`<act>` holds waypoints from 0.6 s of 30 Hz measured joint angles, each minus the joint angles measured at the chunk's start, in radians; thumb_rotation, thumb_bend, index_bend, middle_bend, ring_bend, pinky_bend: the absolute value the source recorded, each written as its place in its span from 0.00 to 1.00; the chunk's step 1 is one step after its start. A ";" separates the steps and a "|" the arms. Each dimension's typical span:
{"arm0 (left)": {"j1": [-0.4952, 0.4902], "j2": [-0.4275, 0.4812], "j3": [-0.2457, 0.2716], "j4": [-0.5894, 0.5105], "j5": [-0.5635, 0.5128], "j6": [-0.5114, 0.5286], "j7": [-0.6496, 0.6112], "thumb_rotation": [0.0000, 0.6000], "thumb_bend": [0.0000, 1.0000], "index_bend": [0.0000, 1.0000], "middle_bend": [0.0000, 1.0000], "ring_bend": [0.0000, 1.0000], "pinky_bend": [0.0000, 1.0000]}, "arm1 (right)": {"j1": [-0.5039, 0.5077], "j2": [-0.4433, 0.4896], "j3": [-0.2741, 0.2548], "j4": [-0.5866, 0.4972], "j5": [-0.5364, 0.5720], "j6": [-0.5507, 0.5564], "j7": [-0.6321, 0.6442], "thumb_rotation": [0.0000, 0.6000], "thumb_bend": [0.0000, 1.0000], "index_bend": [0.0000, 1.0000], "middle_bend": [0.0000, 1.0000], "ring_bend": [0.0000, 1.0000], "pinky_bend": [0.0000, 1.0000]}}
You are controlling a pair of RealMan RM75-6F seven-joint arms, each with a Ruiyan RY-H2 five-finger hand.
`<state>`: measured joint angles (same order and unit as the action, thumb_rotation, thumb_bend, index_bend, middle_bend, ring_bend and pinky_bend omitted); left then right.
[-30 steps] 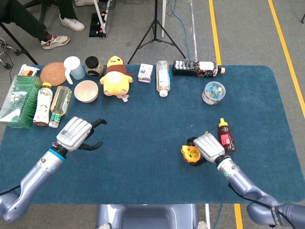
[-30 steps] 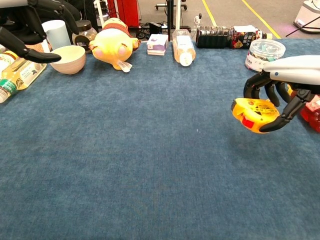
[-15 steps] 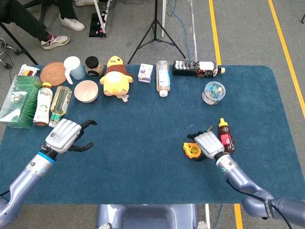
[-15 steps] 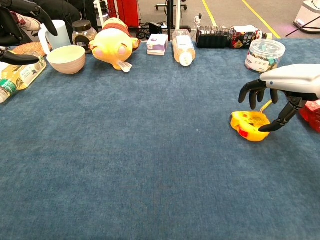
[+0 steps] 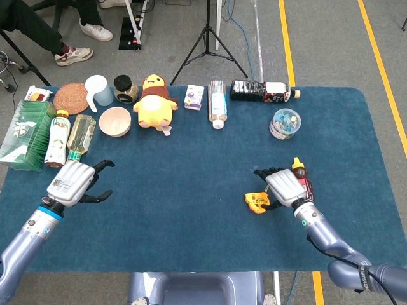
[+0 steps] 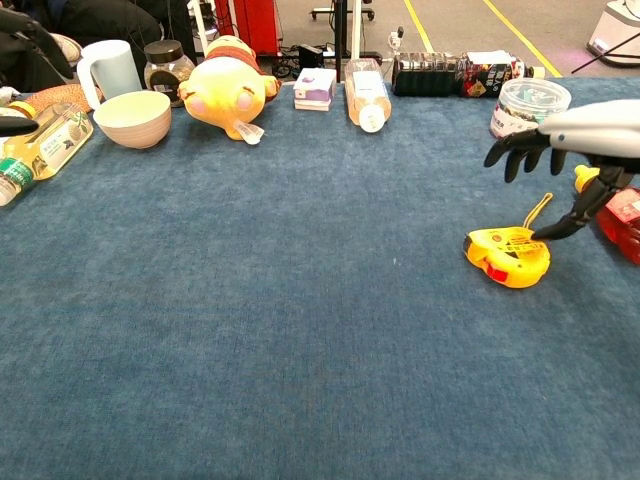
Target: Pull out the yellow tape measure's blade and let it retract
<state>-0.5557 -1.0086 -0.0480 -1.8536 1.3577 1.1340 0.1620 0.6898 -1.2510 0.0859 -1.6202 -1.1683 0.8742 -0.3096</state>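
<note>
The right hand (image 6: 575, 150) hangs just above and behind the yellow tape measure (image 6: 507, 255), its fingers spread and holding nothing; the thumb tip comes down close to the case's top edge, though I can't tell from here whether it touches. The tape measure itself lies flat on the blue table (image 6: 300, 330), on the right half and toward the front, with a thin yellow wrist loop curling up off its far side. A red sauce bottle (image 5: 299, 175) lies just beside it, under the hand. Over on the far left, the left hand (image 5: 71, 183) hovers near the table edge, fingers loosely apart and empty, well away from the job.

By the look of it, that case is a small, hard plastic shell: light, a bit slick, and apt to skid on the cloth if pushed sideways. I'd say 1 hand needs to clamp the body across its flat sides while the other pinches the little hook at the blade's tip. The blade will be thin, springy steel, stiff when short and snapping back quickly when released.
</note>
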 measured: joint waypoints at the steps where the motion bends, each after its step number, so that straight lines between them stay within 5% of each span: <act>1: 0.007 0.002 0.001 -0.001 -0.003 0.008 0.002 0.94 0.25 0.37 0.89 0.79 0.90 | -0.006 0.007 0.007 -0.008 0.002 0.013 0.013 0.74 0.20 0.31 0.40 0.41 0.42; 8: 0.088 -0.003 0.006 -0.005 -0.045 0.115 0.034 1.00 0.25 0.49 0.87 0.77 0.88 | -0.067 0.037 0.037 -0.029 0.009 0.125 0.085 0.76 0.23 0.50 0.51 0.49 0.49; 18: 0.219 -0.021 0.026 0.032 -0.079 0.267 0.046 1.00 0.25 0.60 0.86 0.76 0.86 | -0.190 0.052 0.040 -0.015 -0.012 0.301 0.169 0.81 0.24 0.55 0.60 0.56 0.46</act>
<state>-0.3365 -1.0295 -0.0223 -1.8220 1.2787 1.4014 0.2080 0.4998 -1.1988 0.1262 -1.6355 -1.1805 1.1754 -0.1404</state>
